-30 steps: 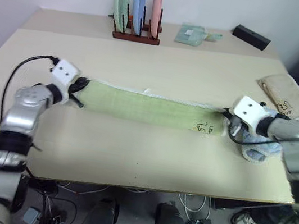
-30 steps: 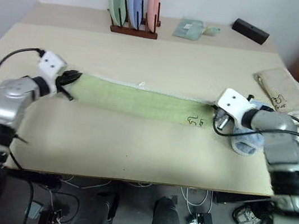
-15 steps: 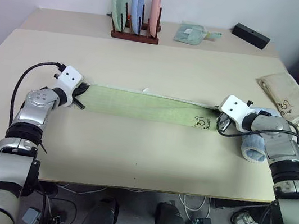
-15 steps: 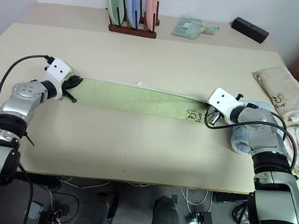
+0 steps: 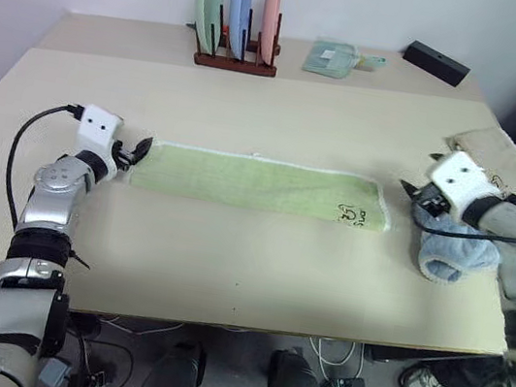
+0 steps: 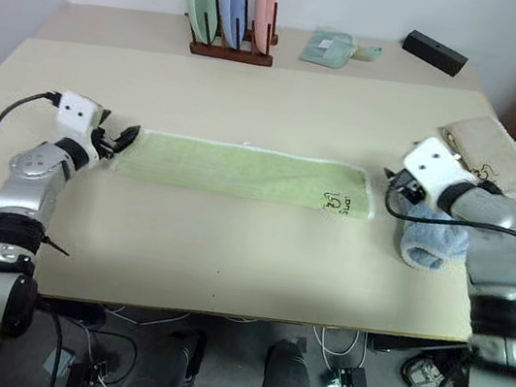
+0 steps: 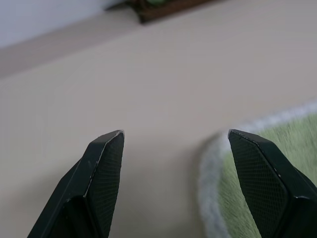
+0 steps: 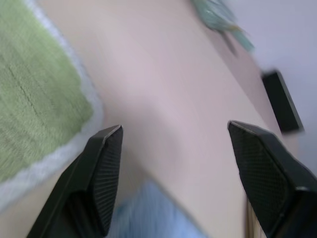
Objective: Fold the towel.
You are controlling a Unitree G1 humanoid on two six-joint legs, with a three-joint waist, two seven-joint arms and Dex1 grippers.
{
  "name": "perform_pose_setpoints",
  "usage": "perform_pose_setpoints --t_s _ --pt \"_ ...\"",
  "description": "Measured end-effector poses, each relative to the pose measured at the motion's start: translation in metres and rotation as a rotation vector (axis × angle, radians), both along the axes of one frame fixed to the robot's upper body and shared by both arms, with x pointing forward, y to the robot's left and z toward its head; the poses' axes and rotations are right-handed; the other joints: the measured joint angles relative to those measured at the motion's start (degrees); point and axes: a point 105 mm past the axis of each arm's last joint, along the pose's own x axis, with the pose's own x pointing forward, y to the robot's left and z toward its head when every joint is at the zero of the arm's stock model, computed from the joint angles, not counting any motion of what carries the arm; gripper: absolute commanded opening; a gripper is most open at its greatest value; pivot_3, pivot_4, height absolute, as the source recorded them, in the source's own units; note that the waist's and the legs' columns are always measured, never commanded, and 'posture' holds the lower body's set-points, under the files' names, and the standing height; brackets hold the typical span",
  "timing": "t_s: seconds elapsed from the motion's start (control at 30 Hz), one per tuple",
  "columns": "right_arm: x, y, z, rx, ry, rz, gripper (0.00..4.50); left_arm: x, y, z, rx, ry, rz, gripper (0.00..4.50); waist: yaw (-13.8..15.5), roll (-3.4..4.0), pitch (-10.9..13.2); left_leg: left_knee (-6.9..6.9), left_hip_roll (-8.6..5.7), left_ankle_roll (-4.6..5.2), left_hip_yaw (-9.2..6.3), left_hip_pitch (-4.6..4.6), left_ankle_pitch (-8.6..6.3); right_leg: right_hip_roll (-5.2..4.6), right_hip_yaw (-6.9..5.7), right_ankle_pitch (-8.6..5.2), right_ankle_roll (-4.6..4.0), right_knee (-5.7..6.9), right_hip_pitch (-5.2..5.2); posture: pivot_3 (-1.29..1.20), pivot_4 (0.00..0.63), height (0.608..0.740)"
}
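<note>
Left eye view, towel (image 5: 259,184) flat, blue towel (image 5: 454,256) beside, both hands (image 7: 173,148) (image 8: 173,144) open, empty.

No text can be read. The towel (image 5: 259,185) bears a small dark embroidered mark (image 5: 352,214) near its right end, too small to make out.

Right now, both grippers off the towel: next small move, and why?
Probably bring the right gripper back onto the towel's right end for the crosswise fold: the towel lies flat as a long strip, and both the left and right gripper stand open, clear of its ends.
</note>
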Motion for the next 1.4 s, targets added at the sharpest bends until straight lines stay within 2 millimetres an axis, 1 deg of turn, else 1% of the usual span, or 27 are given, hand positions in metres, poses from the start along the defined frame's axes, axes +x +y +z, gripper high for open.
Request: perform_pose_setpoints --t_s 0.03,0.07,0.1,0.17,0.2,0.3,0.37,0.43,0.5,0.57,0.67,0.77,0.8,0.87,0.93,0.97,1.1,1.2,1.27,1.3,1.33,1.4 --pt "-0.009 0.000 0.001 0.082 0.020 -0.013 4.30 -0.003 -0.002 0.006 -0.002 -0.025 -0.006 3.45 0.0 0.00 0.0 0.00 0.00 0.00 -0.01 0.00 0.00 0.00 0.00 0.00 0.00 0.02 0.01 0.00 0.150 0.740" --pt "-0.022 0.005 0.001 0.217 0.044 -0.013 4.43 -0.007 -0.006 0.012 0.005 -0.049 -0.021 3.45 0.0 -0.01 0.0 -0.01 0.02 0.00 -0.06 0.05 0.00 0.01 -0.01 0.00 0.00 0.01 0.08 0.00 0.150 0.740" --pt "-0.036 0.015 -0.001 0.349 0.076 0.006 4.43 -0.012 -0.012 0.016 0.010 -0.068 -0.048 3.45 0.1 -0.01 0.0 -0.04 0.03 0.00 -0.08 0.08 0.00 0.02 -0.01 0.00 -0.01 0.01 0.12 0.00 0.150 0.740" --pt "-0.055 0.036 -0.015 0.523 0.178 0.041 4.43 -0.018 -0.028 0.020 0.004 -0.076 -0.118 3.45 0.1 -0.01 0.0 0.00 0.02 0.01 -0.06 0.09 -0.01 0.01 -0.01 0.00 -0.01 0.01 0.17 0.00 0.150 0.740" --pt "-0.066 0.049 -0.026 0.650 0.235 0.041 4.43 -0.025 -0.045 0.020 0.005 -0.069 -0.197 3.45 0.1 -0.04 -0.1 0.00 0.02 0.01 -0.07 0.10 -0.01 0.01 -0.02 0.01 -0.02 0.00 0.22 0.00 0.150 0.740" --pt "-0.082 0.072 -0.054 0.886 0.385 -0.007 4.43 -0.044 -0.097 0.011 0.022 -0.018 -0.444 3.45 0.2 0.00 -0.1 0.03 0.00 0.01 -0.04 0.11 -0.01 0.01 0.01 0.01 -0.03 -0.01 0.22 0.00 0.150 0.740" --pt "-0.088 0.082 -0.068 1.008 0.450 -0.079 4.43 -0.064 -0.131 0.003 0.039 0.030 -0.624 3.45 0.2 0.01 -0.1 0.01 0.00 0.01 -0.04 0.12 -0.01 0.01 0.01 0.01 -0.05 0.01 0.20 0.00 0.150 0.740" --pt "-0.088 0.087 -0.083 1.131 0.490 -0.195 4.43 -0.086 -0.163 -0.002 0.059 0.066 -0.800 3.45 0.0 0.02 -0.1 -0.01 0.01 0.01 -0.04 0.12 0.00 0.02 0.01 0.02 -0.06 0.02 0.17 0.00 0.150 0.740" --pt "-0.083 0.090 -0.086 1.205 0.494 -0.268 4.43 -0.100 -0.181 -0.002 0.070 0.079 -0.906 3.45 -0.1 0.11 -0.1 -0.01 0.01 0.00 -0.02 0.12 0.00 0.02 0.03 0.03 -0.08 0.01 0.13 0.00 0.150 0.740" --pt "-0.070 0.086 -0.082 1.290 0.455 -0.344 4.43 -0.112 -0.193 -0.003 0.075 0.089 -0.983 3.45 -0.2 0.18 -0.1 -0.02 0.02 0.01 -0.02 0.14 0.00 0.03 0.03 0.03 -0.09 0.01 0.13 0.00 0.150 0.740" --pt "-0.056 0.077 -0.080 1.377 0.426 -0.435 4.43 -0.116 -0.196 -0.008 0.075 0.118 -1.008 3.45 0.1 0.23 -0.2 -0.04 0.02 0.01 -0.03 0.14 0.00 0.05 0.02 0.03 -0.09 0.01 0.13 0.00 0.150 0.740" --pt "-0.043 0.071 -0.078 1.440 0.409 -0.484 4.43 -0.116 -0.195 -0.009 0.081 0.126 -1.008 3.45 0.0 0.23 -0.2 -0.02 0.02 0.01 -0.02 0.13 0.00 0.05 0.02 0.03 -0.09 0.00 0.16 0.00 0.150 0.740" --pt "-0.038 0.069 -0.077 1.460 0.406 -0.497 4.20 -0.116 -0.195 -0.010 0.082 0.127 -1.006 3.45 0.0 0.23 -0.2 -0.02 0.02 0.01 -0.03 0.14 0.00 0.05 0.01 0.03 -0.09 0.00 0.16 0.00 0.150 0.740" --pt "-0.031 0.065 -0.077 1.489 0.399 -0.526 3.65 -0.116 -0.195 -0.011 0.085 0.129 -1.000 3.45 -0.1 0.24 -0.2 -0.03 0.02 0.01 -0.03 0.15 0.00 0.05 0.02 0.03 -0.09 0.00 0.16 0.00 0.150 0.740" --pt "-0.025 0.061 -0.080 1.502 0.402 -0.556 2.69 -0.116 -0.193 -0.013 0.087 0.134 -0.986 3.45 -0.1 0.25 -0.2 -0.03 0.02 0.01 -0.02 0.15 0.00 0.05 0.02 0.03 -0.09 0.00 0.16 0.00 0.150 0.740" --pt "-0.024 0.059 -0.081 1.506 0.403 -0.569 2.11 -0.116 -0.192 -0.014 0.086 0.138 -0.978 3.45 -0.1 0.25 -0.2 -0.04 0.02 0.02 -0.03 0.15 0.00 0.05 0.02 0.03 -0.09 0.00 0.16 0.00 0.150 0.740" --pt "-0.021 0.054 -0.085 1.507 0.402 -0.603 0.10 -0.116 -0.188 -0.022 0.076 0.157 -0.939 3.45 -0.1 0.27 -0.2 -0.06 0.02 0.02 -0.02 0.14 0.00 0.05 0.02 0.03 -0.09 0.00 0.13 0.00 0.150 0.740" --pt "-0.020 0.050 -0.081 1.484 0.384 -0.607 0.04 -0.117 -0.186 -0.022 0.073 0.150 -0.917 3.45 -0.1 0.29 -0.2 -0.06 0.02 0.02 -0.03 0.13 0.00 0.05 0.02 0.03 -0.08 0.00 0.14 0.00 0.150 0.740" --pt "-0.021 0.040 -0.076 1.434 0.359 -0.614 0.04 -0.118 -0.185 -0.025 0.076 0.156 -0.899 3.45 0.0 0.33 -0.1 -0.05 0.01 0.02 -0.02 0.11 -0.01 0.04 0.02 0.02 -0.08 -0.02 0.13 0.00 0.150 0.740" --pt "-0.023 0.033 -0.071 1.390 0.338 -0.611 0.04 -0.117 -0.184 -0.026 0.079 0.158 -0.887 3.45 0.1 0.34 -0.1 -0.05 0.01 0.02 -0.02 0.09 -0.01 0.04 0.02 0.02 -0.08 -0.04 0.13 0.00 0.150 0.740" --pt "-0.025 0.023 -0.061 1.347 0.296 -0.607 0.04 -0.117 -0.182 -0.027 0.080 0.160 -0.876 3.45 0.1 0.34 -0.1 -0.06 0.01 0.02 -0.02 0.09 -0.01 0.04 0.02 0.02 -0.08 -0.05 0.14 0.00 0.150 0.740" --pt "-0.029 0.010 -0.044 1.278 0.230 -0.585 0.04 -0.116 -0.181 -0.027 0.085 0.155 -0.867 3.45 0.0 0.35 -0.1 -0.06 0.01 0.03 -0.02 0.09 -0.01 0.04 0.02 0.02 -0.08 -0.05 0.13 0.00 0.150 0.740"
